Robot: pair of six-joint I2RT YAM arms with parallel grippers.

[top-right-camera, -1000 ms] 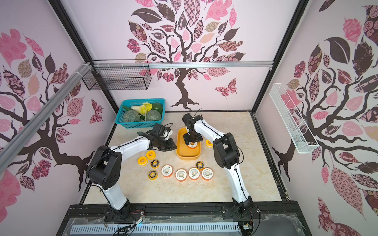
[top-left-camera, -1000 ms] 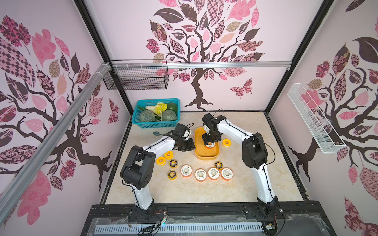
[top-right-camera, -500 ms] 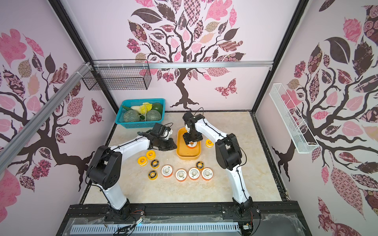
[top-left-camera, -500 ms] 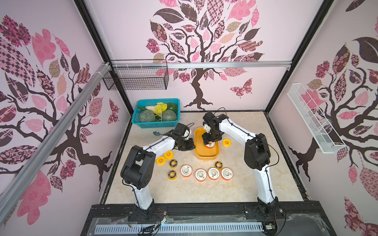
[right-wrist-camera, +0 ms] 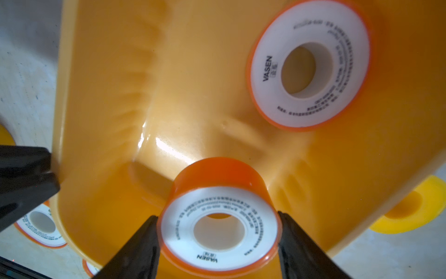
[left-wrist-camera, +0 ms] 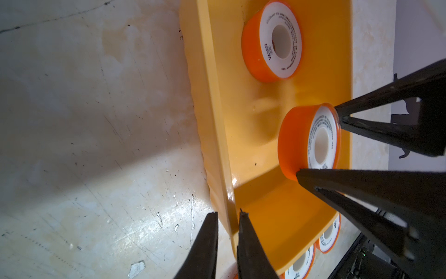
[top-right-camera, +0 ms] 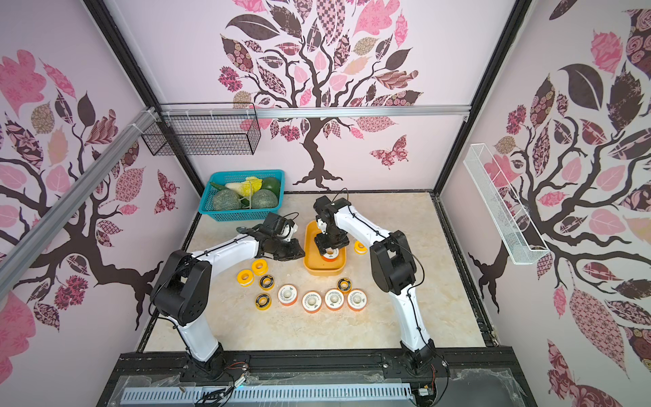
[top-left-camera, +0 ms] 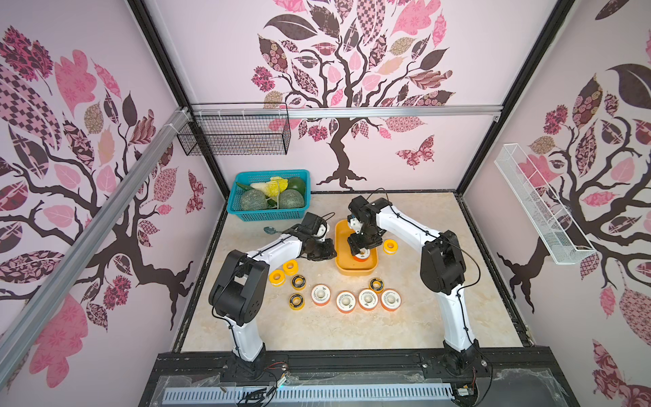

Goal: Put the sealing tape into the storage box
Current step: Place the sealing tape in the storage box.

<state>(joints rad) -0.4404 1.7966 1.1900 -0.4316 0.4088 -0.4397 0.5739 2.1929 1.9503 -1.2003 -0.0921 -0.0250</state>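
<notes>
Left jaws pinch the box (top-left-camera: 355, 270) wall on its 9 o'clock side; right jaws clamp an orange spool (right-wrist-camera: 260, 232) inside the box, near its 6 o'clock end; second spool (right-wrist-camera: 265, 70) lies flat toward 12; yellow spool (top-left-camera: 390, 245) on the counter (top-left-camera: 405, 327) at the box's 3 o'clock; I count four orange-rimmed spools (top-left-camera: 345, 301) in a row at 6.

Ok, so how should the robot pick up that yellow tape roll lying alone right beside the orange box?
Probably from straight above, pinching the yellow roll across its round outer rim. It lies flat, hole up, so the rim is easy to reach. The storage box wall is close, so the jaws fit best on the two sides not facing it.
</notes>
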